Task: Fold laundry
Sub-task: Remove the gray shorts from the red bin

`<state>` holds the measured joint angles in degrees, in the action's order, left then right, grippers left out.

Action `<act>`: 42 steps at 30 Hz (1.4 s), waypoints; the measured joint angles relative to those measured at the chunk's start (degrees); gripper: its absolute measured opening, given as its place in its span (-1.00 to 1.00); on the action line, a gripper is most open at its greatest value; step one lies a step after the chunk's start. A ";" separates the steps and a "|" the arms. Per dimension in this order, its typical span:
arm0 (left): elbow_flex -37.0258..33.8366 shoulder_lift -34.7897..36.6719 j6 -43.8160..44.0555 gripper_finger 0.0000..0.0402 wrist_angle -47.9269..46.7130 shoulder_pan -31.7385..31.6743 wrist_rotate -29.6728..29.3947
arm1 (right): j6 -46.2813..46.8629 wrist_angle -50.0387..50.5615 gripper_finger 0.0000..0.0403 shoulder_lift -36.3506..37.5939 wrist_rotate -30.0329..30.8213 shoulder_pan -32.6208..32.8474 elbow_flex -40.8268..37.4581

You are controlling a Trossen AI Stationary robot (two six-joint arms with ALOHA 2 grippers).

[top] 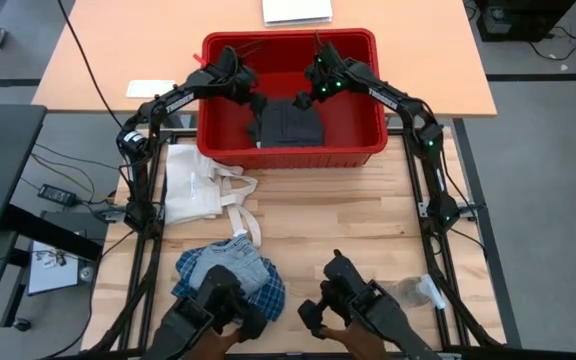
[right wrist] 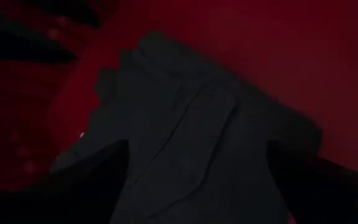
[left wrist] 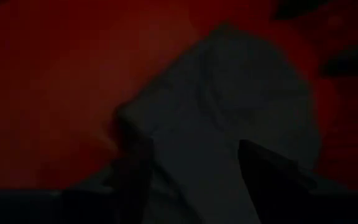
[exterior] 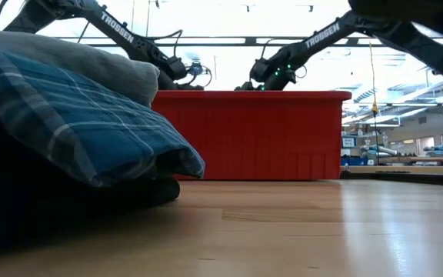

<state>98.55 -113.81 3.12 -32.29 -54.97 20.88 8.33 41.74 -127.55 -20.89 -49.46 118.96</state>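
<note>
A blue-and-white plaid shirt (exterior: 91, 123) lies heaped close to the camera on the wooden counter (exterior: 321, 231); a red bin (exterior: 252, 135) stands behind it, both arms reaching in from above.

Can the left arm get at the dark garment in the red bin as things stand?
Probably yes. The left gripper hangs inside the red bin right at the dark garment, open, with cloth between its fingers. Nothing lies between; the right gripper is at the garment's other side.

I count three garments: one dark piece (top: 290, 124) in my one red bin (top: 218, 140), one plaid shirt (top: 230, 272), one grey-blue piece on top of it (plus one cream tote (top: 190, 185)).
</note>
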 joint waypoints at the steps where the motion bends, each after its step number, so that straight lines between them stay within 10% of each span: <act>1: 0.55 0.04 -0.38 0.18 0.05 0.37 1.26 | 0.76 0.54 0.93 -0.47 -0.31 -0.31 0.02; 15: -0.51 0.19 -4.75 0.18 -1.17 7.03 -3.52 | 2.50 18.31 0.98 -2.12 -3.12 -5.58 -0.18; 42: -0.53 0.15 -3.74 0.18 -9.53 2.21 -7.49 | 8.12 8.24 0.95 -7.34 -8.63 1.36 -3.39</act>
<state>98.02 -113.67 -0.62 -41.82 -52.76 13.38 16.45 49.99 -134.89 -29.53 -48.10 115.57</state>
